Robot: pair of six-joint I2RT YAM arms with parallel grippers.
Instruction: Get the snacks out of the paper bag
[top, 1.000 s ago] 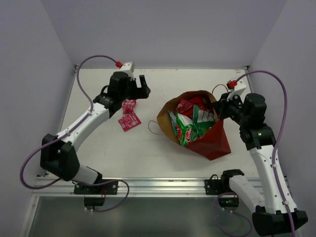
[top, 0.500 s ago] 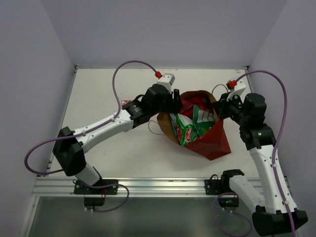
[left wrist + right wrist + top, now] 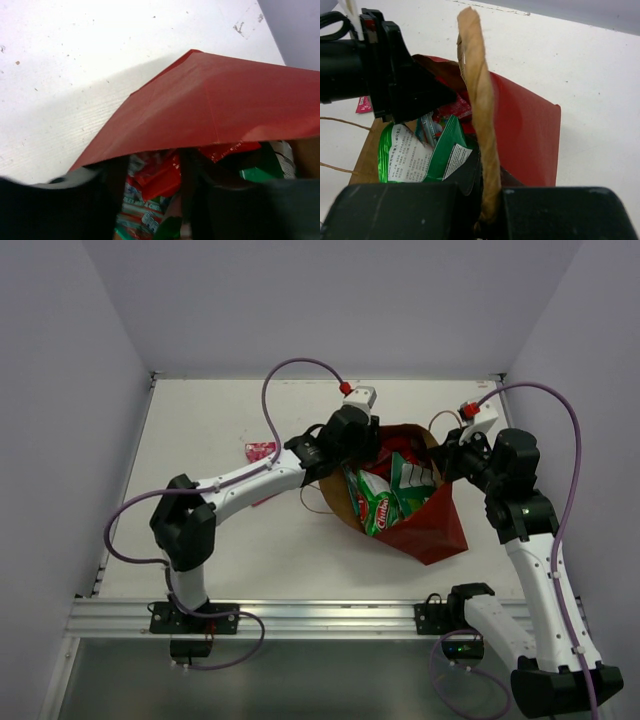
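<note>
- Right gripper (image 3: 487,200) clamped the twisted handle (image 3: 479,100), apparently propping the mouth open.
- Paper bag (image 3: 435,525) lay tipped on the table (image 3: 200,420), green chip bag (image 3: 378,508) inside.
- Left gripper (image 3: 156,197) sat inside, astride a red packet (image 3: 162,177); grip not discernible.
- Pink sachet (image 3: 260,451) lay outside, well apart.

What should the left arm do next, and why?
Probably close the left gripper on the red packet: its jaws sit inside the bag, either side of that packet, while the right gripper pinches the handle, steadying the bag.
</note>
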